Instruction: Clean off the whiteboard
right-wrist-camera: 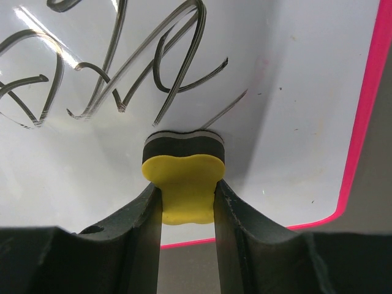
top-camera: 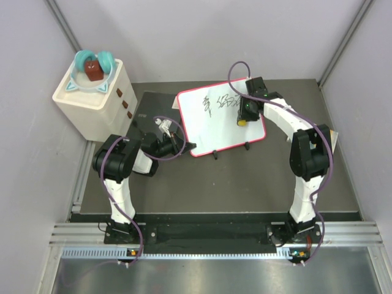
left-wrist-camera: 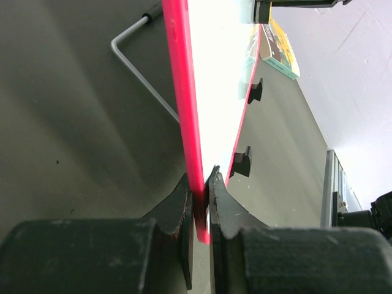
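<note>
The whiteboard (top-camera: 214, 125), white with a thin red frame and black feet, stands tilted in the middle of the dark mat. Black scribbles (top-camera: 222, 104) cover its upper part. My left gripper (top-camera: 182, 146) is shut on the board's red edge (left-wrist-camera: 188, 122) at its near-left corner. My right gripper (top-camera: 243, 118) is shut on a yellow eraser (right-wrist-camera: 184, 187) whose black felt base (right-wrist-camera: 182, 147) presses on the board (right-wrist-camera: 294, 122), just below the right end of the scribbles (right-wrist-camera: 122, 67).
A dark grey flat slab (top-camera: 150, 113) lies behind the board on the left. A white drawer unit (top-camera: 95, 98) with teal cat-ear headphones around a brown object stands at the far left. A thin metal stand rod (left-wrist-camera: 138, 67) shows behind the board.
</note>
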Controlling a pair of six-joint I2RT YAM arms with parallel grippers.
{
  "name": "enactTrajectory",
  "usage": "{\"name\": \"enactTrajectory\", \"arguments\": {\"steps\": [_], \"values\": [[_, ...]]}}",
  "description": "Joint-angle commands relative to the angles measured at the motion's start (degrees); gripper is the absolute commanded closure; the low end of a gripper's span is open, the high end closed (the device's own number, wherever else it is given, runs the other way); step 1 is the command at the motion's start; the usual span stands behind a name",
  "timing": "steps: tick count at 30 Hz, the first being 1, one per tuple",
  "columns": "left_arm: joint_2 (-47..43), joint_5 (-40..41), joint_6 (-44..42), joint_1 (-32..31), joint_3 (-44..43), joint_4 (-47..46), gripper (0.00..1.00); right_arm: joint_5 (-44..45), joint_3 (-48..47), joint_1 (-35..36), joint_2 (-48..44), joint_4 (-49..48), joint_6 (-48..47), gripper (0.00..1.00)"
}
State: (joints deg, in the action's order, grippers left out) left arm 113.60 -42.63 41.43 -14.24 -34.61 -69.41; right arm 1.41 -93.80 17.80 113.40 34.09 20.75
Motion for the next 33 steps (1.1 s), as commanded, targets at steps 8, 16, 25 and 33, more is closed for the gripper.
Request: {"name": "enactTrajectory", "arguments": {"steps": [8,16,25,33], "values": [[0.7,4.9,-9.0,0.2,0.9,6.7,1.0,13.0,-6.1,-3.0,3.7,-4.6,-1.5,1.0],[0.7,5.3,-9.0,0.2,0.9,7.0,1.0,9.5,-13.1,-4.5,5.7,-3.2,-2.8,1.0],[0.7,5.7,-9.3,0.0,0.7,7.5,1.0,6.3,-17.5,2.7,9.9,-0.7,-6.3,1.0],[-0.3,6.5,-11.2,-1.3,0.0,10.2,1.0,4.4,-36.6,10.6,21.1,11.4,-11.1,1.0]]}}
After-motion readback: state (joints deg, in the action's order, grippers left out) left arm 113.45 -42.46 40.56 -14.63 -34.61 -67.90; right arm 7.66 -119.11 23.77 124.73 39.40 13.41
